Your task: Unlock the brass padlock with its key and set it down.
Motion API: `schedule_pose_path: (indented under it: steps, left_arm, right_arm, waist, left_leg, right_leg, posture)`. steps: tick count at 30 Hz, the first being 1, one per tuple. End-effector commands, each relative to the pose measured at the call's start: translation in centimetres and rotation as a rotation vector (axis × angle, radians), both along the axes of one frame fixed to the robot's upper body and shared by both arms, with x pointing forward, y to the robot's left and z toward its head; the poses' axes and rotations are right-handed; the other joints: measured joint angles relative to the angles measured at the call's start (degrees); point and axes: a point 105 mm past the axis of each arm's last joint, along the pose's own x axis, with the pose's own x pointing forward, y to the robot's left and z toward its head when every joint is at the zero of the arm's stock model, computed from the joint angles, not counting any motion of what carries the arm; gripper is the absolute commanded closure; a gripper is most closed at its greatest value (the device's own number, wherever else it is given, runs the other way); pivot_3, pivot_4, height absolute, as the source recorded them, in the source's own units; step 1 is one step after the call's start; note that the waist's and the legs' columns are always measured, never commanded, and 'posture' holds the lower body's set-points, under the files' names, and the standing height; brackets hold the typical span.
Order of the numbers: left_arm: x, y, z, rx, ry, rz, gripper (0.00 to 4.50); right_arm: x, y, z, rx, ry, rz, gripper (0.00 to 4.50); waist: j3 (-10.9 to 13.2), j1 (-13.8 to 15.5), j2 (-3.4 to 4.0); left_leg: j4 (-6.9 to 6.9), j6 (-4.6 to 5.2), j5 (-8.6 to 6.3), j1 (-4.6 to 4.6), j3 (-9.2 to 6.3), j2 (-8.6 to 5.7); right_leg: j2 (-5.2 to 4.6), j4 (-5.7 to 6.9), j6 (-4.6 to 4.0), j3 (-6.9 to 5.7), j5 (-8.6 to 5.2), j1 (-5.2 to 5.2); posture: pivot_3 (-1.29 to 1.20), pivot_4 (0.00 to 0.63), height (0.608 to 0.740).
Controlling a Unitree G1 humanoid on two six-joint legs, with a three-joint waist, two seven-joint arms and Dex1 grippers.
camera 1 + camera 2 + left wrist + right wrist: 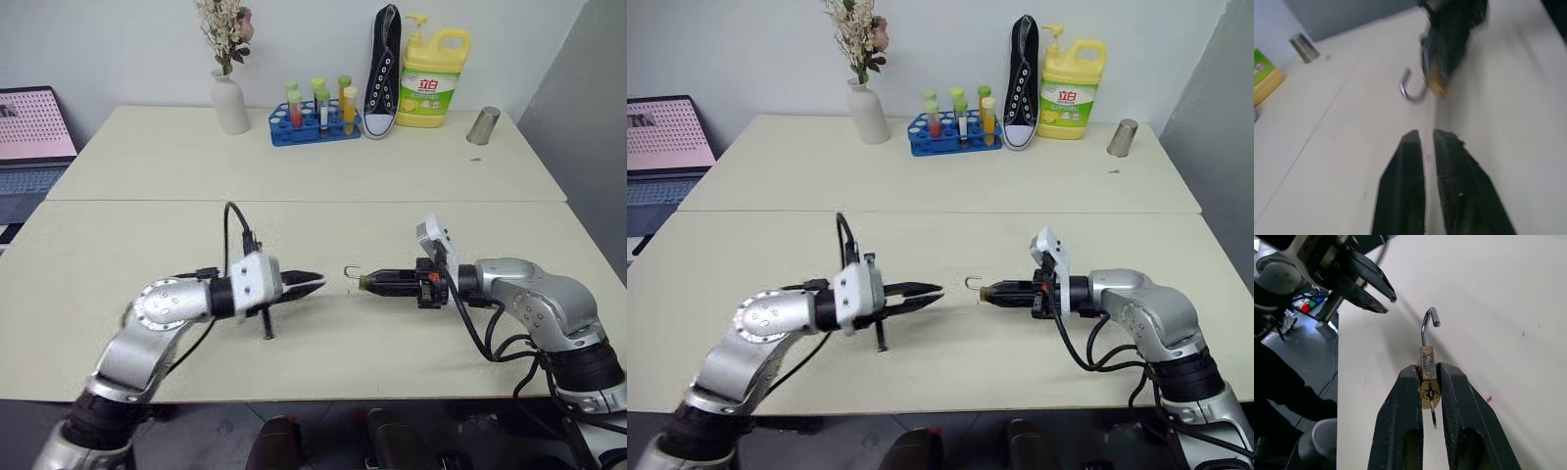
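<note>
- Head views: your right gripper point(364, 283) holds the brass padlock point(366, 282) above the table point(294, 176), roughly midway between the 2 arms. The shackle point(351, 273) juts toward your left gripper point(315, 282), which hovers near it without touching. The 2 grippers point at each other, about level.
- Left wrist view: your left fingers point(1405, 186) stand narrowly parted with nothing between them. The padlock point(1437, 81) lies ahead in the other gripper, its shackle point(1411, 89) curling out with a free end.
- Right wrist view: your right fingers point(1400, 431) pinch the padlock point(1427, 377) by its 2 flat sides. The shackle point(1429, 325) stands up with 1 leg out of the body, so I judge it unlocked. The key point(1432, 412) sits in the keyhole, its shank hanging toward the wrist.
- Judgement: the unlocking appears done; setting down remains.
- Advice: keep your left gripper clear of the shackle so it is not knocked shut. Lower the right gripper steadily until the padlock rests on the bare table below, then part the fingers just enough to free it. Withdraw straight back, minding the protruding key.
- Risk: the padlock is small and smooth; a tilted release could let it roll or snag on a finger.
</note>
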Motion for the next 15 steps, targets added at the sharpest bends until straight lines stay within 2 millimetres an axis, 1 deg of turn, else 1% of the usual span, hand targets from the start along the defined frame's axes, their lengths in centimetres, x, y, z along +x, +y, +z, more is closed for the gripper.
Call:
schedule_pose_path:
  steps: [1,2,3,5,7,10,11,15]
  left_arm:
    - [-1.3,-0.5,-0.9,0.046,-0.046,-0.102,2.99]
    - [-1.5,-0.6,-1.1,0.051,-0.045,-0.116,2.53]
    - [-1.7,-0.7,-1.1,0.045,-0.035,-0.126,2.31]
    - [-1.9,-1.2,-1.0,0.018,-0.021,-0.129,1.69]
    - [-1.9,-1.4,-0.7,-0.009,-0.012,-0.121,1.09]
    - [-1.7,-1.7,-0.4,-0.033,-0.011,-0.109,0.11]
    - [-1.6,-1.8,-0.3,-0.046,-0.009,-0.104,0.01]
    - [-1.5,-2.0,-0.3,-0.044,-0.01,-0.099,0.0]
  right_arm:
    - [-0.2,0.1,0.1,-0.018,0.028,0.031,4.33]
    - [-0.2,0.1,-0.1,-0.021,0.041,0.033,4.33]
    - [-0.2,0.1,-0.3,-0.026,0.055,0.034,4.33]
    - [-0.2,0.2,-0.9,-0.046,0.083,0.038,4.33]
    - [-0.2,0.4,-1.5,-0.061,0.117,0.042,4.33]
    - [0.1,0.7,-2.2,-0.076,0.161,0.039,4.33]
    - [0.4,0.9,-2.6,-0.081,0.182,0.029,4.33]
    - [1.1,0.9,-3.6,-0.133,0.183,0.027,4.33]
  waist:
    - [0.0,0.0,0.0]
    - [0.0,0.0,-0.01]
    - [0.0,0.1,-0.01]
    - [0.0,0.1,-0.01]
    - [0.0,0.1,-0.01]
    - [0.0,0.0,-0.01]
    - [0.0,0.0,-0.01]
    - [0.0,0.0,-0.01]
  left_leg:
    - [0.0,0.0,0.0,-0.01,0.02,-0.01]
    - [0.03,0.0,0.0,-0.04,0.01,-0.01]
    - [0.03,0.0,0.0,-0.06,0.01,-0.01]
    - [0.03,0.0,0.0,-0.07,0.0,-0.02]
    - [0.03,0.0,0.0,-0.07,-0.01,-0.01]
    - [0.03,0.0,0.0,-0.07,-0.02,0.01]
    - [0.03,0.0,0.0,-0.07,-0.02,0.01]
    - [0.02,0.0,0.0,-0.06,-0.04,0.02]
  right_leg:
    - [-0.11,0.0,0.0,-0.01,0.0,0.0]
    - [-0.13,-0.02,0.01,-0.03,0.0,0.0]
    - [-0.13,-0.04,0.02,-0.03,-0.01,0.0]
    - [-0.13,-0.04,0.08,-0.04,-0.04,-0.01]
    - [-0.13,-0.03,0.25,-0.05,-0.14,-0.01]
    - [-0.12,-0.03,0.25,-0.05,-0.14,-0.01]
    - [-0.11,-0.02,0.25,-0.05,-0.14,-0.01]
    - [-0.09,0.0,0.25,-0.06,-0.13,-0.02]
  posture:
    - [0.0,0.15,0.74]
    - [0.0,0.15,0.74]
    - [0.0,0.15,0.74]
    - [0.0,0.15,0.74]
    - [0.0,0.15,0.74]
    - [0.0,0.15,0.74]
    - [0.0,0.15,0.74]
    - [0.0,0.15,0.74]
